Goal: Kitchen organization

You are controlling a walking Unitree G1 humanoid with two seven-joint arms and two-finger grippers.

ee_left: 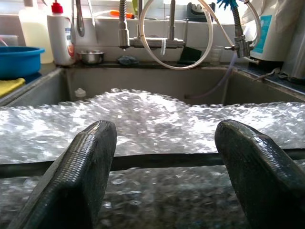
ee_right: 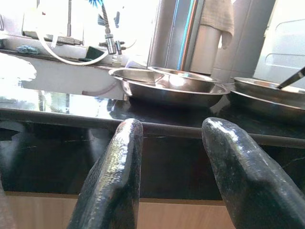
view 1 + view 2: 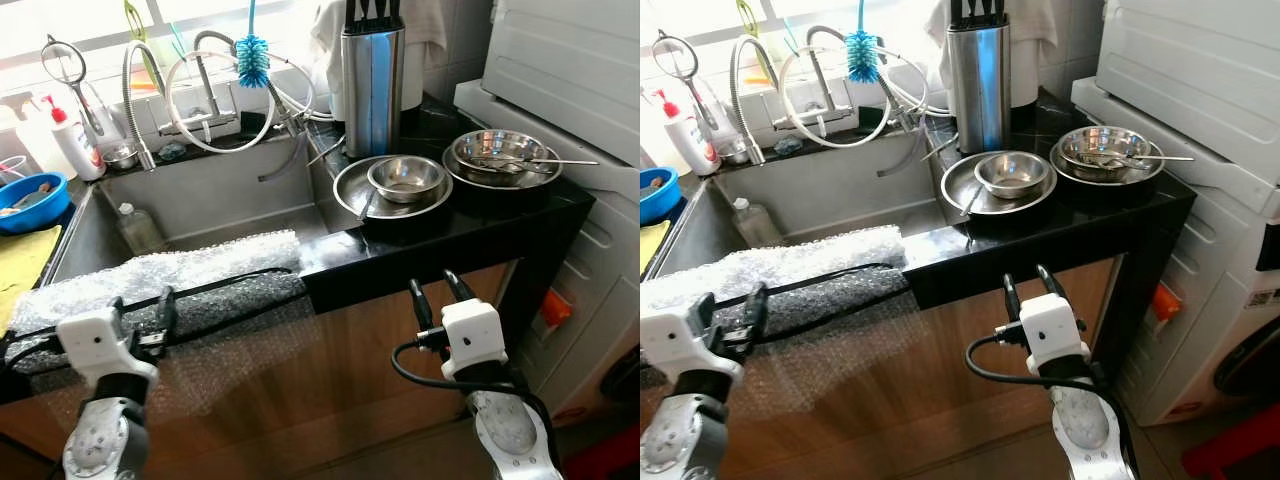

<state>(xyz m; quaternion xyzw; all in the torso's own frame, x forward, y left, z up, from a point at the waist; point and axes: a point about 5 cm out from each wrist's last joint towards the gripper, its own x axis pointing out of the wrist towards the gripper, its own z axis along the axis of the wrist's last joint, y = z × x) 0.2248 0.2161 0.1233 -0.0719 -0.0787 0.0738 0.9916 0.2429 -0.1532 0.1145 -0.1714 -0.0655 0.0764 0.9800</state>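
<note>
A small steel bowl [image 3: 406,177] sits inside a wide steel plate [image 3: 350,195] on the black counter [image 3: 470,235]. Beside it, a second steel bowl [image 3: 500,155] holds utensils. My right gripper [image 3: 440,290] hangs open just below the counter's front edge, in front of the plate; nothing is between its fingers [image 2: 109,181]. My left gripper [image 3: 140,312] is open at the bubble wrap [image 3: 160,275] draped over the sink's front edge, its fingers [image 1: 76,176] empty.
The steel sink [image 3: 210,205] holds a small bottle [image 3: 135,228]. A knife block [image 3: 372,85], tap and hoses [image 3: 205,100] and a blue brush [image 3: 252,55] stand behind. A blue bowl [image 3: 30,200] is at left, a white appliance [image 3: 570,70] at right.
</note>
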